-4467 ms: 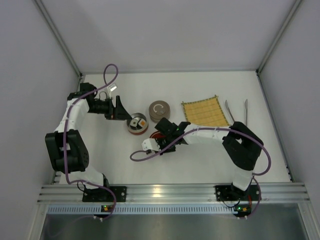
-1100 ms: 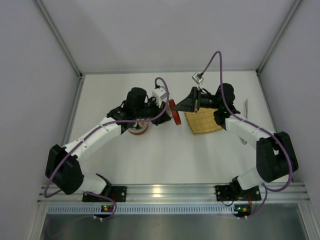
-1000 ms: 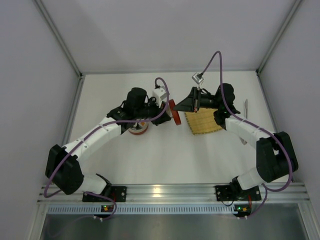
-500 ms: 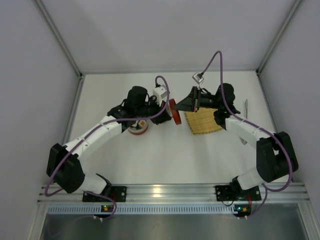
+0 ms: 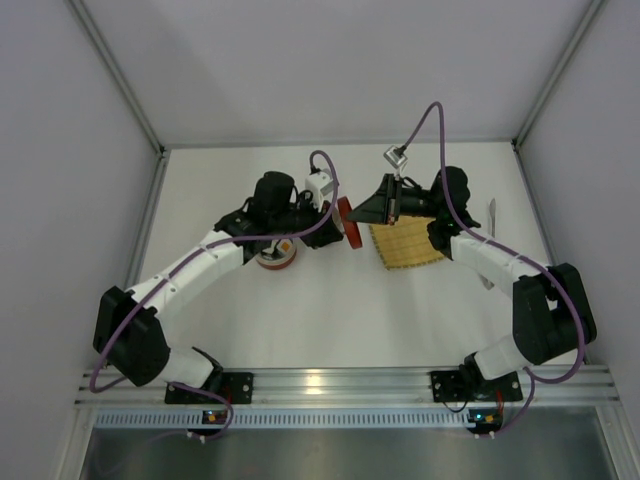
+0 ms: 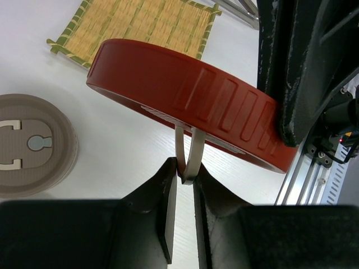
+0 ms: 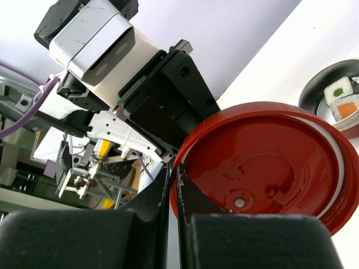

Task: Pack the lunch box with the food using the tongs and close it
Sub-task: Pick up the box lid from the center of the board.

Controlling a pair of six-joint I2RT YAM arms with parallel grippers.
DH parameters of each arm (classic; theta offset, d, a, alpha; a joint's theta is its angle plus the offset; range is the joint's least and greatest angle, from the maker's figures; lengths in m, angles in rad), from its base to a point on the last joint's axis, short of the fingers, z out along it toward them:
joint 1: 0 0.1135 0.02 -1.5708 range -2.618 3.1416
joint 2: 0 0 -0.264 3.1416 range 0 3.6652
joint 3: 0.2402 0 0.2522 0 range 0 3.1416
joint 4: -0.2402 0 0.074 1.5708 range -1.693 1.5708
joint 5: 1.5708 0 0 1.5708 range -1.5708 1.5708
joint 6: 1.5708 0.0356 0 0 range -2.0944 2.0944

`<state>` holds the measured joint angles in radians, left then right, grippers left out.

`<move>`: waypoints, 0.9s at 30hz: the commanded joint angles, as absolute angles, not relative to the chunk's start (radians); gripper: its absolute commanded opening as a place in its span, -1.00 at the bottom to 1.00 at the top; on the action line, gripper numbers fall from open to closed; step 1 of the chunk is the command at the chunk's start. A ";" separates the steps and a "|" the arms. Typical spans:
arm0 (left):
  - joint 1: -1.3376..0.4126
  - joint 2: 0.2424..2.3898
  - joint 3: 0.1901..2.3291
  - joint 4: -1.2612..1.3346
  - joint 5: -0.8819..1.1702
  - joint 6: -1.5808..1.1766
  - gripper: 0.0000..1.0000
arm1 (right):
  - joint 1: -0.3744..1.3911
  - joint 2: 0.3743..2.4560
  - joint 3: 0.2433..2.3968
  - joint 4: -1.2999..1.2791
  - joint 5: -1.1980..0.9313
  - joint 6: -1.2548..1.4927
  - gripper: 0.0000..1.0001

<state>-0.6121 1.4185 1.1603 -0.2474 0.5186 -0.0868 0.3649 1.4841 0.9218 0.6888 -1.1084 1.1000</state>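
Note:
The red lunch box lid [image 5: 347, 224] hangs on edge above the table between both arms. My left gripper [image 6: 183, 175] pinches the lid's pale strap loop [image 6: 188, 150] between its fingertips, with the jaws a little apart. My right gripper [image 7: 174, 175] is shut on the lid's rim [image 7: 185, 168]. The lunch box [image 7: 314, 92] [image 5: 271, 260] stands open with two sushi pieces [image 7: 342, 98] inside, and the top view shows it under my left arm. The tongs [image 6: 238, 7] lie beyond the bamboo mat, mostly hidden by my right arm in the top view. The red piece is in view.
A yellow bamboo mat [image 5: 408, 248] lies under my right arm. A brown round inner lid [image 6: 31, 147] rests flat on the table left of the red lid. White walls close off the table at the back and both sides.
Several seconds ago the arms were apart, the right one low at the red lid. Now both meet at the raised lid. Over the last second the left jaws have eased slightly.

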 commanded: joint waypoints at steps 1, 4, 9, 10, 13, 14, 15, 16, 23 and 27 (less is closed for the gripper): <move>-0.614 1.416 1.233 -0.114 0.577 -0.126 -0.58 | 0.402 1.500 0.913 0.724 -1.155 1.049 -1.00; -0.614 1.414 1.236 -0.109 0.583 -0.127 -0.56 | 0.408 1.505 0.910 0.706 -1.154 1.037 -1.00; -0.614 1.413 1.244 -0.117 0.595 -0.118 -0.75 | 0.413 1.508 0.917 0.678 -1.149 1.017 -1.00; -0.614 1.413 1.244 -0.118 0.595 -0.112 -0.80 | 0.413 1.511 0.919 0.673 -1.150 1.019 -1.00; -0.614 1.408 1.236 -0.133 0.594 -0.095 -0.98 | 0.414 1.516 0.926 0.651 -1.150 1.005 -1.00; -0.614 1.404 1.233 -0.140 0.592 -0.092 -1.00 | 0.413 1.517 0.933 0.623 -1.147 0.991 -1.00; -0.614 1.401 1.230 -0.150 0.588 -0.084 -1.00 | 0.414 1.517 0.939 0.602 -1.146 0.979 -1.00; -0.614 1.394 1.227 -0.158 0.581 -0.072 -1.00 | 0.414 1.520 0.949 0.559 -1.144 0.956 -1.00; -0.614 1.365 1.209 -0.225 0.580 -0.031 -1.00 | 0.413 1.531 0.989 0.448 -1.150 0.878 -0.44; -0.614 1.341 1.213 -0.302 0.581 -0.009 -1.00 | 0.411 1.531 1.003 0.385 -1.150 0.828 -0.05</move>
